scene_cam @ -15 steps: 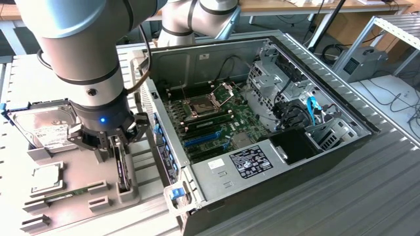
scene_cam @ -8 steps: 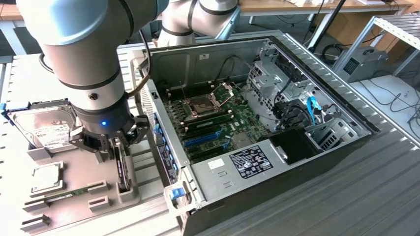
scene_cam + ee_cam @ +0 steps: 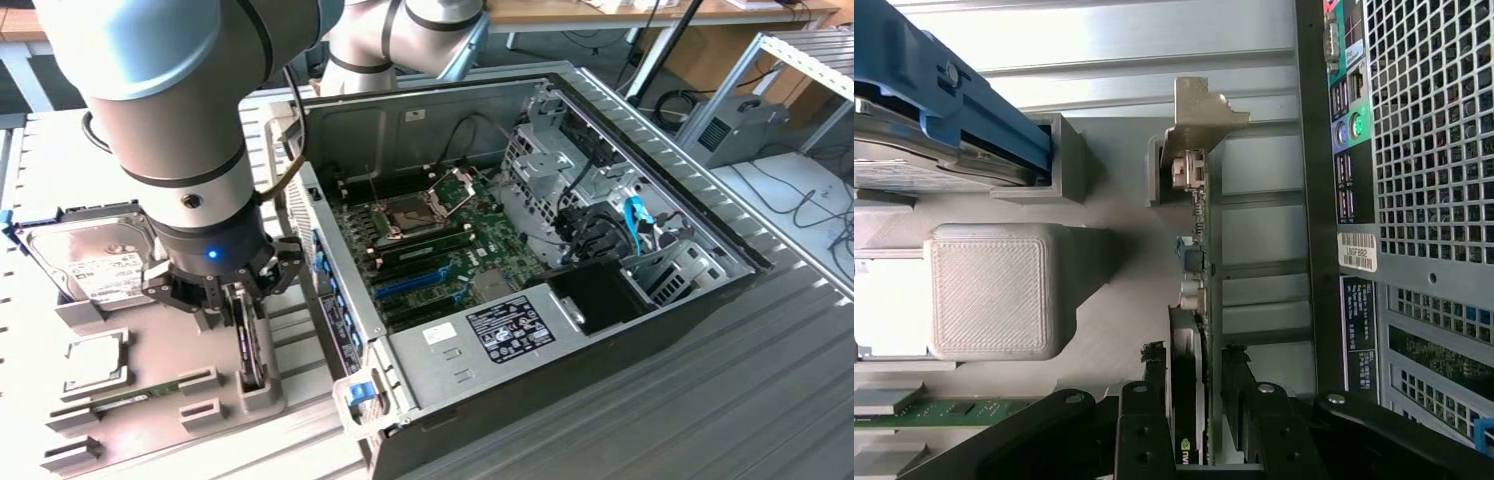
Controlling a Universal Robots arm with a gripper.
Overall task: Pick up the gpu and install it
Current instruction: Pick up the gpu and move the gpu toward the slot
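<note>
In the exterior view the arm reached down at the exterior view's left, its hand (image 3: 230, 318) lowered over the gpu (image 3: 248, 350). The card stood on edge in a slot of the grey holder (image 3: 263, 398), just beside the open case (image 3: 387, 120). That pose left both flat faces free for a grasp from above. The hard drive (image 3: 100, 265) sat in its own cradle farther to the exterior view's left. Inside the case the board (image 3: 441, 250) lay bare, the gpu not yet in it.

In the wrist view the gpu (image 3: 1199, 250) ran edge-on away from the hand (image 3: 1194, 410), with its silver bracket (image 3: 1199, 110) at the far end. The fingers (image 3: 1144, 420) stood apart, one on each side of the card, and a sliver of gap showed on the side toward the case (image 3: 1434, 150). They seemed to straddle the card rather than clamp it. The card rested in the holder (image 3: 1114, 260), not lifted.
</note>
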